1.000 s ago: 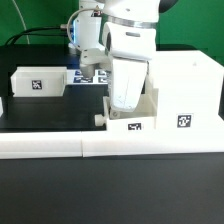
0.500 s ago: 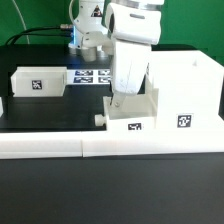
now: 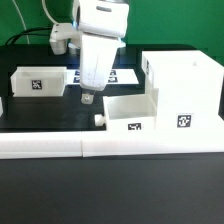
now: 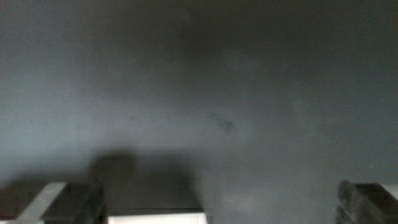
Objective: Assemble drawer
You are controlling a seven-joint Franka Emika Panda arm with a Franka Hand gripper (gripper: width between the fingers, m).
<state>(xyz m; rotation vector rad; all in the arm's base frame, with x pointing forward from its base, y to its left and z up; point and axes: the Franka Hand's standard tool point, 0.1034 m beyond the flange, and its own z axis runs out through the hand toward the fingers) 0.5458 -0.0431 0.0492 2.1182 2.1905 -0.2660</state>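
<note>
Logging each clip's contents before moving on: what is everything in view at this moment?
casing: one, white, tall, tagged, exterior view's right.
first tray: one, white, open-top, tagged, against the casing's side.
second tray: one, white, tagged, apart at the exterior view's left.
marker board: one, white, flat, behind the arm, partly hidden.
L-shaped wall: one, white, low, along the front.
table: one, black.
arm: one, white, upper centre.
gripper: one, open, empty, over bare table between the trays.
</note>
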